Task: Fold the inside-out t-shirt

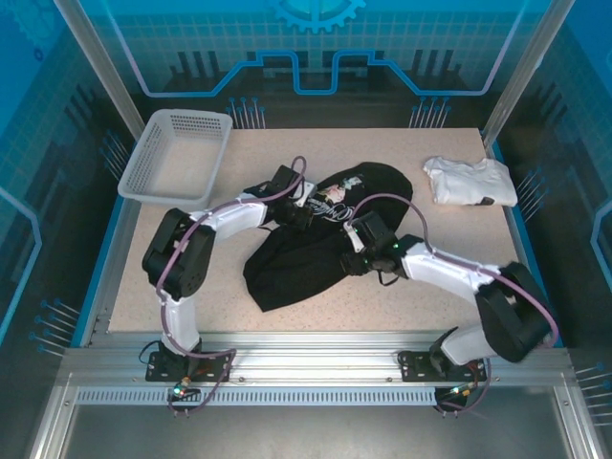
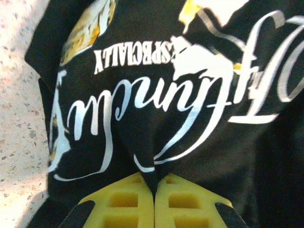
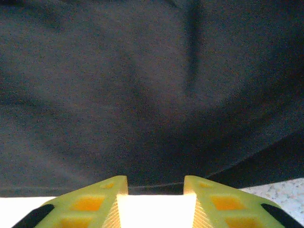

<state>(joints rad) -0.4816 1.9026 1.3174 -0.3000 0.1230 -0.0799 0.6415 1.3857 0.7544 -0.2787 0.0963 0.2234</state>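
At the middle of the table (image 1: 363, 308) the black t-shirt (image 1: 287, 273) lies crumpled, its print showing. My left claw (image 2: 154, 184) is clenched on a fold of it below the white lettering (image 2: 156, 95). My right claw (image 3: 156, 185) is released, fingers apart at the cloth's edge

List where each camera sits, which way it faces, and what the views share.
Top external: above and behind the bases, looking down on the table; both arms reach onto the black t-shirt.
Left wrist: on the wrist, looking along the left gripper, shut on printed cloth; table at left.
Right wrist: on the wrist, looking along the open right gripper at plain black cloth.
Shared: all three see the t-shirt.
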